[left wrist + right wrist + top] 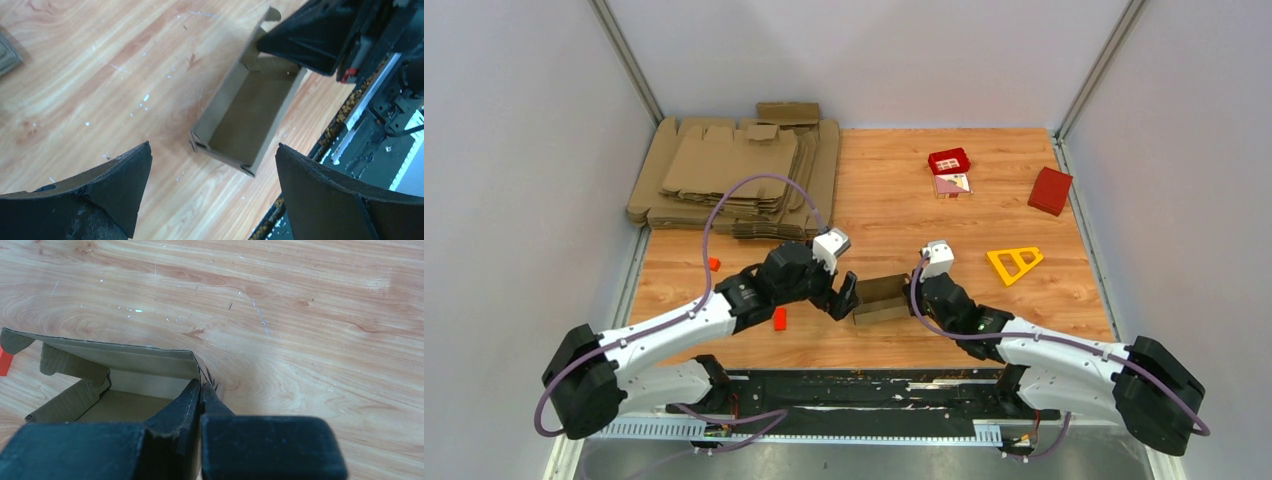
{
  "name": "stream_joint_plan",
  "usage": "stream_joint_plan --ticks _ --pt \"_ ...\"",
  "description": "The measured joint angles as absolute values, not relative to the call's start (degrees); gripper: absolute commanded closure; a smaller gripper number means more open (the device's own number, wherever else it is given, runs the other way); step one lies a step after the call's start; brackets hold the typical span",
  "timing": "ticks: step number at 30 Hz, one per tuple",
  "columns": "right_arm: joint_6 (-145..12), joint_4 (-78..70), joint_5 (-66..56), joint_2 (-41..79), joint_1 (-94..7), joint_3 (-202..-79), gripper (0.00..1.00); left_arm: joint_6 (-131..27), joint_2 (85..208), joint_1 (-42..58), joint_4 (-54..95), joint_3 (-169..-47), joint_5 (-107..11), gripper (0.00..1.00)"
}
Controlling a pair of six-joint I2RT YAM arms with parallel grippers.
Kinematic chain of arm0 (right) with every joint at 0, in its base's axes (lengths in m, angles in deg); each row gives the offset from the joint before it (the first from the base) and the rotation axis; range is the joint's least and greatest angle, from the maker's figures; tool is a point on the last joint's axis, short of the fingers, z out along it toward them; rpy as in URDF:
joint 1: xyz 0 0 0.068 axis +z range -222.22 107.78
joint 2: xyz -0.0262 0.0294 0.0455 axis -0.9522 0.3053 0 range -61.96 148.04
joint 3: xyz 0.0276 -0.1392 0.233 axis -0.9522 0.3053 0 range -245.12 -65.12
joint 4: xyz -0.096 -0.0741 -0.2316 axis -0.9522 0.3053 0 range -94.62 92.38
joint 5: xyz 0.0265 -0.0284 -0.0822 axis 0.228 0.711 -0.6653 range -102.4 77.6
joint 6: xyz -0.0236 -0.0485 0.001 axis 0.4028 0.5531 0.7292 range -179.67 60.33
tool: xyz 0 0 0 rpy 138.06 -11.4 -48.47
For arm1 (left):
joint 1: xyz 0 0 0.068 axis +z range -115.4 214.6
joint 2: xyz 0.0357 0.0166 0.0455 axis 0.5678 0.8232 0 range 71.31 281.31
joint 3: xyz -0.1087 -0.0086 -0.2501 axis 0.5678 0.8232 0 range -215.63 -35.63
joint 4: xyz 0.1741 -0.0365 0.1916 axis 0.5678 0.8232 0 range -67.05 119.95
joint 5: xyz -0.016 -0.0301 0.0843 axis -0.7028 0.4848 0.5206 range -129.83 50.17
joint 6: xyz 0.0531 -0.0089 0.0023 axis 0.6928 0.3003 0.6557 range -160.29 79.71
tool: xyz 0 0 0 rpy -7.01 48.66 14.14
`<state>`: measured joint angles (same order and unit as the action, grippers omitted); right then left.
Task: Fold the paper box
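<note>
**A:** How did the left side look?

**B:** A pile of flat blanks [734, 170] lay a short way behind the left pincer [212, 200], within the arm's reach. The pincer itself was spread wide, its fingers [115, 190] far apart with nothing between them.

**A:** And the paper box [250, 115]?

**B:** It sat on the table [874, 180] just ahead of the left fingertips, with a gap showing in the wrist view. It was directly between the two pincers. Its open side faced up, the walls stood, and small flaps showed at the corners. I judged the tray formed and the closing not yet done.

**A:** What kept it in place?

**B:** The right pincer [201, 390] was pressed together on the end wall nearest it, one finger inside the box and one outside. That pinch probably anchored the box so it wouldn't slide or spring flat while the other arm worked.

**A:** Why so wide on the left, then?

**B:** My guess is that it stood ready to take the near end or push a flap.

**A:** Anything past the right pincer?

**B:** A yellow triangle [1014, 262] was near it on its right, and a red box [1050, 190] lay farther off. Neither was in the way.
</note>
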<state>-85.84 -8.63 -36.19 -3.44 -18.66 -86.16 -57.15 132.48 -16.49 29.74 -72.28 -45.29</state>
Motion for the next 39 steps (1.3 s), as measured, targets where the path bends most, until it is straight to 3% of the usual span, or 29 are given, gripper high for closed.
stream_joint_plan --ticks 17,26,29,34,39 --pt "-85.0 -9.4 -34.8 -1.1 -18.7 -87.3 1.00 -48.8 152.0 -13.0 24.3 -81.1 -62.6 0.00" --pt "-85.0 -9.4 -34.4 0.2 -18.7 -88.3 1.00 -45.2 154.3 -16.5 28.1 -82.5 -59.8 0.00" --pt "-85.0 -9.3 -34.3 0.9 -18.7 -88.8 0.99 -44.1 155.1 -17.6 29.1 -83.2 -58.8 0.05" --pt "-85.0 -8.6 -34.3 1.5 -18.7 -89.5 0.83 -43.1 156.4 -17.9 30.3 -83.7 -57.1 0.22" --pt "-85.1 -6.6 -34.2 0.5 -18.6 -89.6 0.70 -42.2 156.6 -18.0 30.3 -83.7 -55.5 0.31"
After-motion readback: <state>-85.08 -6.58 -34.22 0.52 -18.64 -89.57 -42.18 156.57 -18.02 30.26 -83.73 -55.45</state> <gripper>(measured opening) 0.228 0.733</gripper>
